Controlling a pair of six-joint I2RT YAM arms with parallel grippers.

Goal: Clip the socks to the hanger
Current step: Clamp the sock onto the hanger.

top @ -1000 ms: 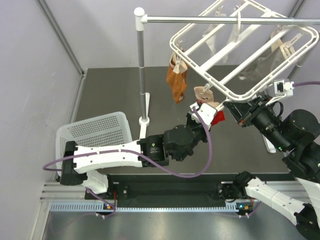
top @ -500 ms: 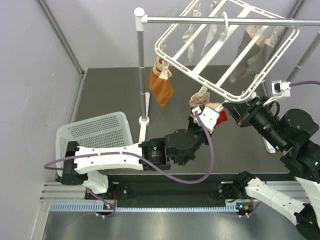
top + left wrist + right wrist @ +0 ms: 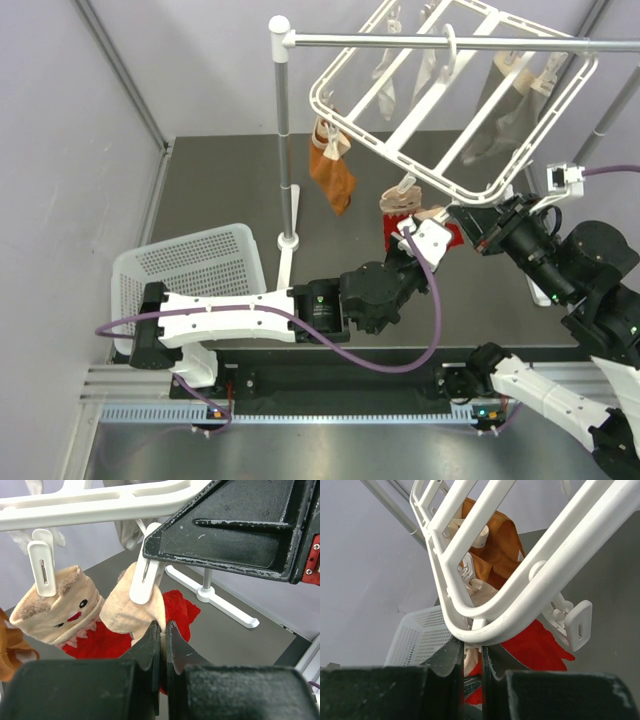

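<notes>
Hanger point(image 3: 555, 575) glossy white plastic; red sock point(image 3: 176, 606) fuzzy cloth.

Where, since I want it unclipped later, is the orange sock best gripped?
Probably its free lower end, approached from the near side below the hanger: the orange sock hangs limp from a corner peg, its top crowded by peg and frame.

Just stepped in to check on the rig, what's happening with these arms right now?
The right gripper squeezes a peg on the white hanger, tilted under the rail. The left gripper pinches a red sock, its pale cuff at a peg. An orange sock hangs clipped already.
</notes>
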